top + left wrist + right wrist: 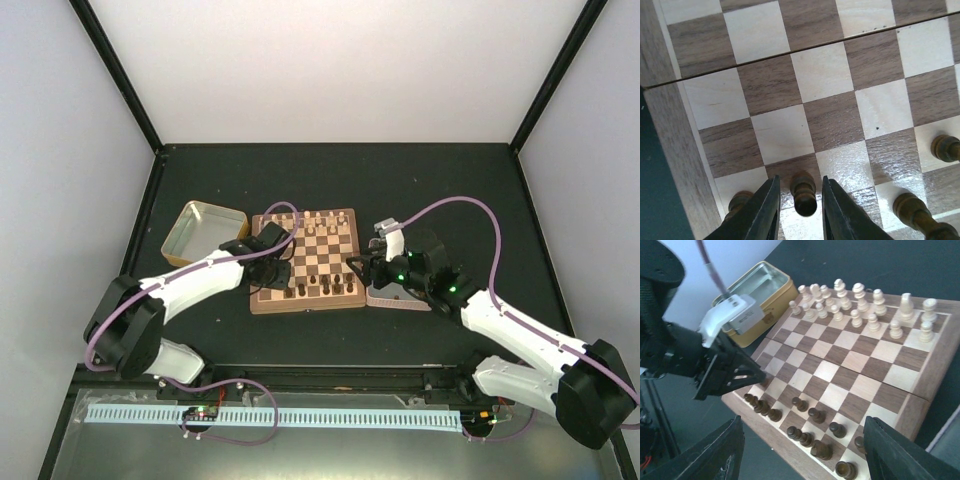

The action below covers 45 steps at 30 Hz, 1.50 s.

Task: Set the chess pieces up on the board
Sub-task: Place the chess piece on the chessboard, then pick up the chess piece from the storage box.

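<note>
Left claw point(800, 182), spread astride a dark pawn point(805, 199), would clear its nine-o'clock neighbour point(738, 201) when closing; right claw point(802, 421) gapes empty.

Open gold tin point(203, 232) empty on black table point(420, 180); pale cream pieces point(856, 318) stand in two rows.

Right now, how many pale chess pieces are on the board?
16: eight tall pieces stand in the row along the far edge of the board, and eight pawns stand in the row just in front. None appears hidden.
</note>
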Each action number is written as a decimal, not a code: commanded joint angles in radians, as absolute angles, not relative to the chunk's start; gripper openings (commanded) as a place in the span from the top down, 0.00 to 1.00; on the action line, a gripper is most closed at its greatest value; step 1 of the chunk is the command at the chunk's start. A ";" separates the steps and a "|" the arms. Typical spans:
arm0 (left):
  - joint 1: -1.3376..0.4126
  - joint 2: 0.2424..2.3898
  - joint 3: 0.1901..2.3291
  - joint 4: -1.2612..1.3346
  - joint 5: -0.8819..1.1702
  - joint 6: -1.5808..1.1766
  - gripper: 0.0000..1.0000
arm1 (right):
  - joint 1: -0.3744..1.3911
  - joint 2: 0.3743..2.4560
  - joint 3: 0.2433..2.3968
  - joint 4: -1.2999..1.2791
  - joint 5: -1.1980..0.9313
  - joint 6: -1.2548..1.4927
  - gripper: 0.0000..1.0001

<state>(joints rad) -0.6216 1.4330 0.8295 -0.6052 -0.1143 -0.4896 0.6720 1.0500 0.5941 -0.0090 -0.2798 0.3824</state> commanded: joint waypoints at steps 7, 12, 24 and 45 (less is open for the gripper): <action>-0.614 1.288 0.933 -0.644 -0.164 -0.486 0.70 | 0.587 1.040 0.614 -0.134 0.119 0.607 0.39; -0.615 1.159 0.917 -0.577 -0.128 -0.454 0.68 | 0.500 1.165 0.656 -0.220 0.138 0.638 0.50; -0.610 0.938 0.795 -0.384 -0.050 -0.425 0.60 | 0.453 1.453 0.749 -0.151 0.121 0.619 0.65; -0.605 0.972 0.793 -0.399 -0.018 -0.427 0.59 | 0.451 1.667 0.825 -0.046 0.206 0.562 0.79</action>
